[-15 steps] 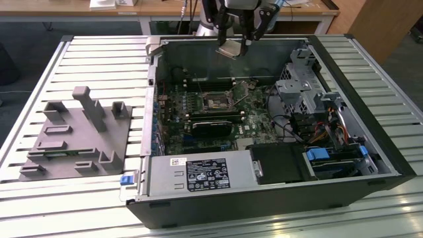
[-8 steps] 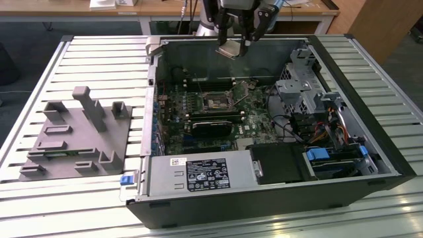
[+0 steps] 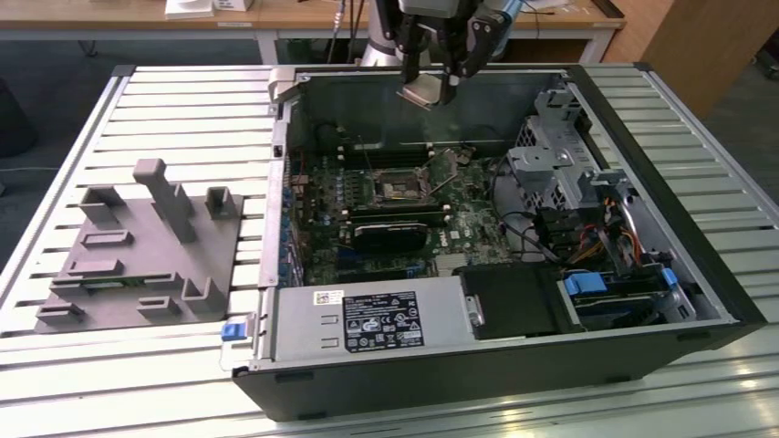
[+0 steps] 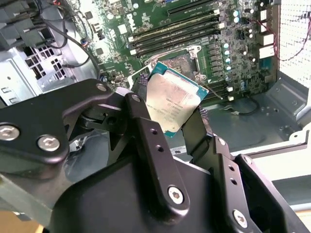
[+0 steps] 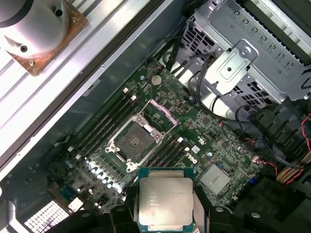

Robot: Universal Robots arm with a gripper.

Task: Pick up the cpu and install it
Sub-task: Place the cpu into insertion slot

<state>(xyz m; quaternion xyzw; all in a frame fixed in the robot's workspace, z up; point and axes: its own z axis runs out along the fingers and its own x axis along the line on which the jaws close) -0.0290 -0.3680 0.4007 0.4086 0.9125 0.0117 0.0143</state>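
Fingers (image 4: 196, 132) around flat, silvery square cpu (image 4: 172, 104)

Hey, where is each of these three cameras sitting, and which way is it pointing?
Exterior view: off the arm, above the table, looking down into the open computer case; the gripper holds the cpu over it.
First wrist view: on the arm, looking down past the cpu at the motherboard socket; gripper parts flank the cpu.
Second wrist view: behind the gripper, looking along its fingers toward the motherboard socket.
All three share the cpu and motherboard socket.
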